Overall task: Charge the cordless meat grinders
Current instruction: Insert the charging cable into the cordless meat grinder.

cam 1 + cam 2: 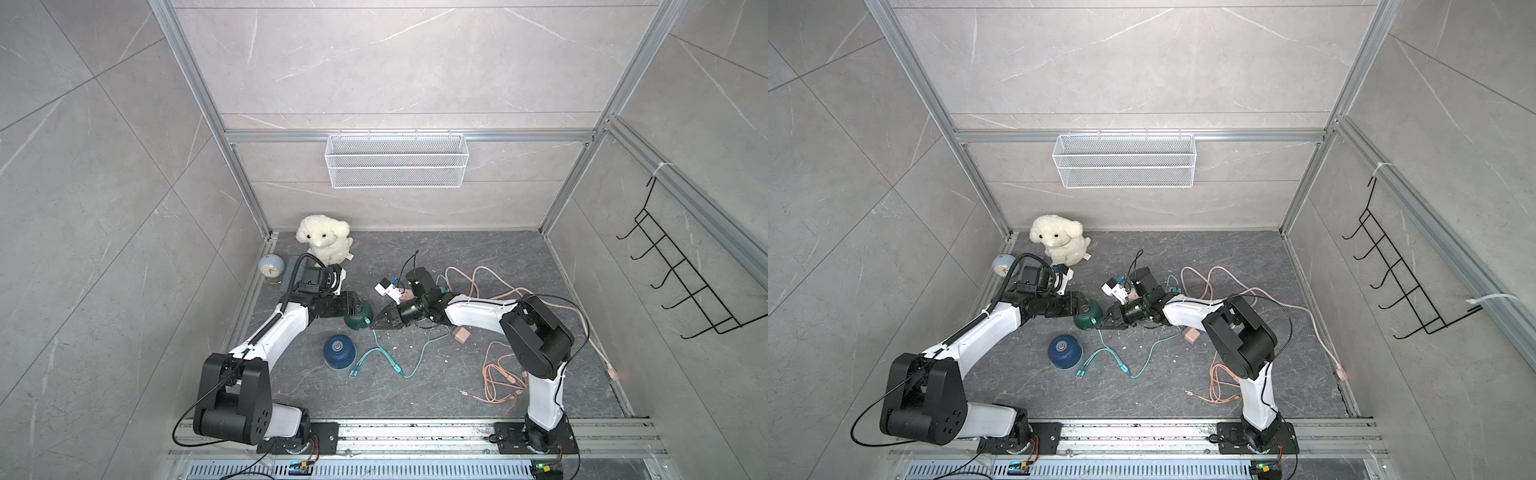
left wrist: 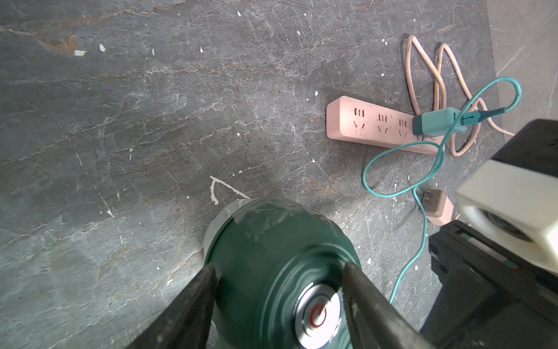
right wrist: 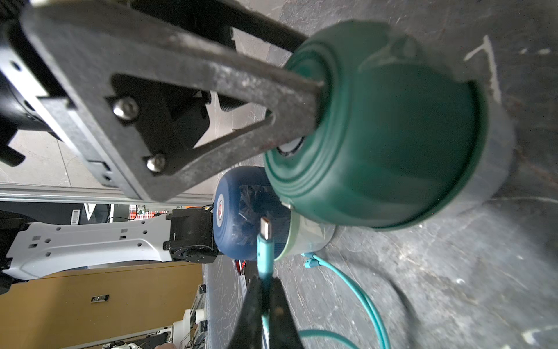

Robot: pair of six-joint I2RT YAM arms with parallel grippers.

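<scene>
Two cordless units stand on the dark grey veined tabletop (image 1: 457, 395). The dark green dome-shaped plastic meat grinder (image 1: 358, 319) is upright near the middle of the table, between the two arms. The dark blue dome-shaped plastic meat grinder (image 1: 338, 350) stands just beside it, nearer the arm bases, and is untouched.

The left gripper (image 2: 280, 281) is spread wide over the green unit's crown. Its black fingers (image 2: 193, 302) are over the dome on either side of the round silver hub (image 2: 317, 314), which bears a red power mark. This is not a clamp on the green unit.

The right gripper (image 3: 265, 285) is closed tight on a teal charging cable (image 3: 356, 290), just behind its metal plug (image 3: 265, 226). The plug tip is seen just short of the green unit's lower side, and contact cannot be confirmed.

Teal cable is seen running from a teal adapter (image 2: 437, 121) seated in the end socket of a pink power strip (image 2: 371, 124). A loose pink adapter cube (image 2: 437, 207) and coiled pink cables (image 1: 498, 374) lie by the right arm. A white plush toy (image 1: 326, 241) and a pale blue round clock (image 1: 271, 266) are noted at the far left corner.
</scene>
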